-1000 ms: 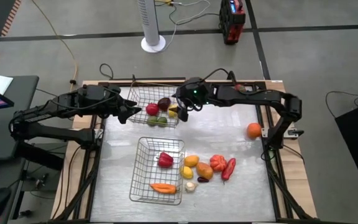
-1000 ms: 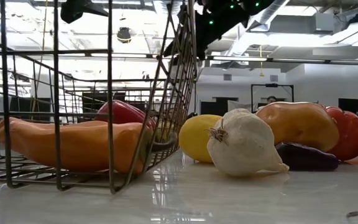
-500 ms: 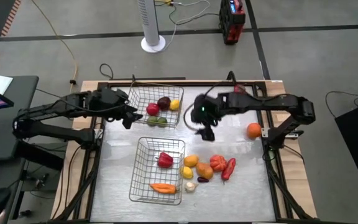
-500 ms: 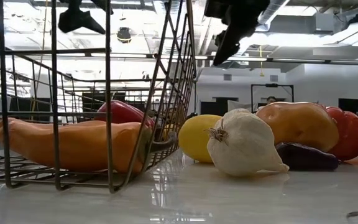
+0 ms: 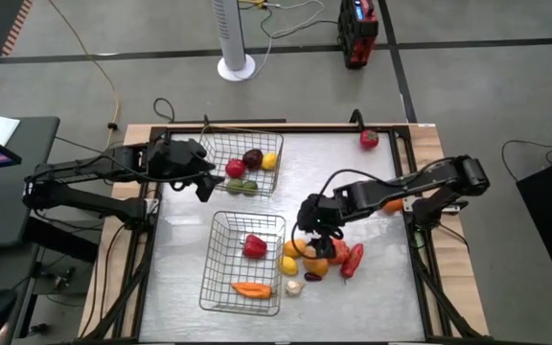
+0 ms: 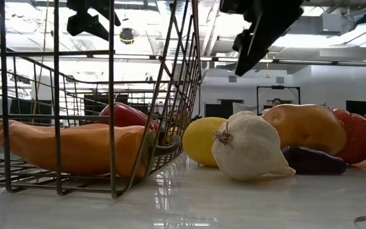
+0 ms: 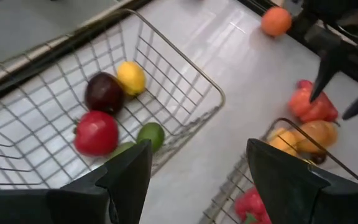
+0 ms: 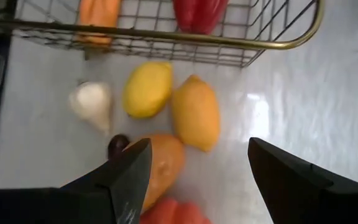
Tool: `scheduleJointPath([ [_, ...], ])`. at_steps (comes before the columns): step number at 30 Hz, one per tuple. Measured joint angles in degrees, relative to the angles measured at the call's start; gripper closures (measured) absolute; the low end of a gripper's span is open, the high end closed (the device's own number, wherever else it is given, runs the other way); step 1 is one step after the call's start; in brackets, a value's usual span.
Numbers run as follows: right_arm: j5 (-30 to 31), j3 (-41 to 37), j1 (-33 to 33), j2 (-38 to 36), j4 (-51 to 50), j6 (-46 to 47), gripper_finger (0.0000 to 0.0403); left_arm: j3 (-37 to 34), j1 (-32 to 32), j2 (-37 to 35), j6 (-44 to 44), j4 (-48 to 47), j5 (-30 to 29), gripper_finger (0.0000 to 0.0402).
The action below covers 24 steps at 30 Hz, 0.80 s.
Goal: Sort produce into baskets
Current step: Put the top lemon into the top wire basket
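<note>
My right gripper hangs open and empty over the loose produce pile; below its fingers in the right wrist view lie a lemon, an orange-yellow fruit, a garlic and an orange piece, all resting on the table. My left gripper is open and empty beside the far basket, which holds a red apple, a plum, a lemon and green pieces. The near basket holds a red pepper and a long orange pepper.
A red chili and a red tomato-like piece lie at the pile's right. An orange sits by the right edge, partly under my right arm. A red piece lies at the far right corner. Bare table lies between baskets and right edge.
My right gripper has gone from the far basket toward the table's near edge and down over the loose pile. A lemon that was at its fingers now lies in the far basket. My left gripper has stayed beside the far basket.
</note>
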Motion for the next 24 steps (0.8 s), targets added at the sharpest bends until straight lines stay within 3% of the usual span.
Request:
scheduleJointPath([
  [9, 0.38, -10.76, 0.20, -0.06, 17.36, -3.04, 0.0081, 0.00, 0.00, -0.20, -2.44, -0.04, -2.81, 0.0152],
  [17, 1.24, -11.04, 0.01, 5.65, 21.33, -7.25, 0.0029, 0.00, 0.02, -0.21, -6.28, 0.68, -3.74, 0.0152],
  [24, 1.24, -10.38, -0.19, 11.71, 22.20, -8.58, 0.0036, 0.00, -1.29, -0.20, -9.03, 1.09, -3.45, 0.0152],
])
